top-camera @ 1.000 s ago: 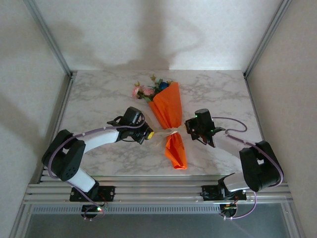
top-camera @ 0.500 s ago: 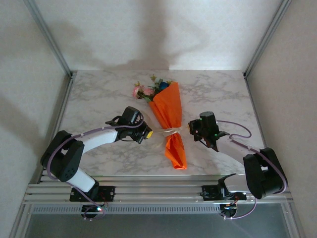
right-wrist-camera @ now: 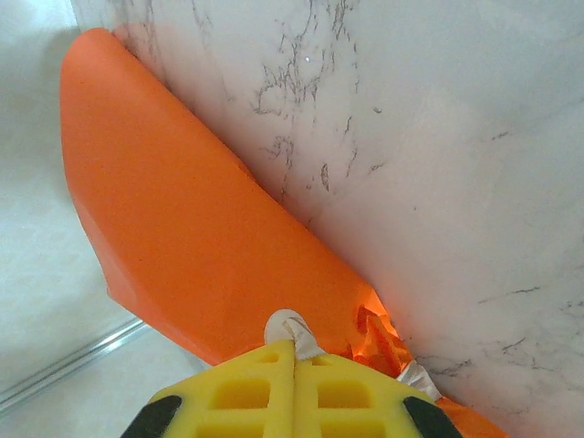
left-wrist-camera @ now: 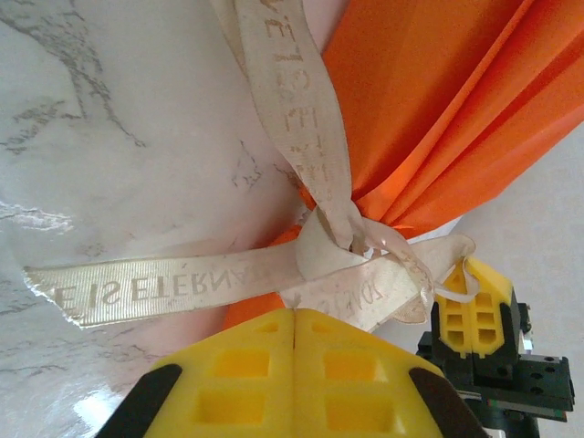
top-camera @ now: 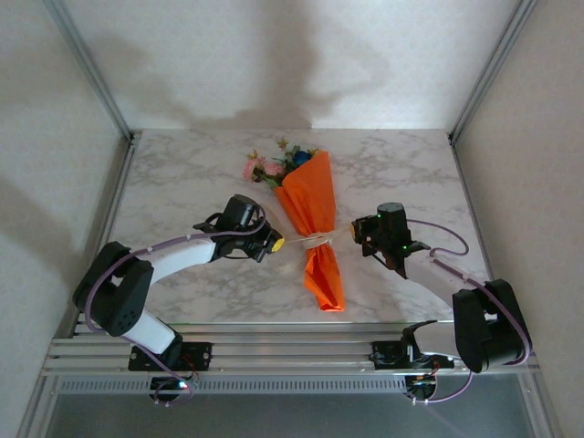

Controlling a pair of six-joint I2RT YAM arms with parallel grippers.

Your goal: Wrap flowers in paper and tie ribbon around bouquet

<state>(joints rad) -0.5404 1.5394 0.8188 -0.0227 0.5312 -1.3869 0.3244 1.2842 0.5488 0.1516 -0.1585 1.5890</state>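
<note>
Across the middle of the white marble-patterned desk (top-camera: 182, 182) lies the bouquet (top-camera: 312, 205), an orange cone with its wide mouth toward the far edge and its flared tail toward the arm bases. At the mouth the flowers (top-camera: 274, 165), small pink and blue artificial blooms with green leaves, poke out to the far left. The bright orange wrapping paper (left-wrist-camera: 438, 109) is gathered into folds at a narrow waist. The thin cream-white fabric ribbon (left-wrist-camera: 333, 233), printed with pale letters, is knotted around that waist. One ribbon tail lies flat on the desk, and another runs off along the paper's edge.

The left pincer (top-camera: 276, 245) sits just left of the waist, low over the desk. Its yellow fingers (left-wrist-camera: 237, 374) are pressed together, and a strand from the knot runs in at their tips. The right pincer (top-camera: 357, 234) sits just right of the waist, facing the left one across the bouquet. Its jaws are likewise closed, nipping a small fold of ribbon that shows at the seam between the pads in the right wrist view.
</note>
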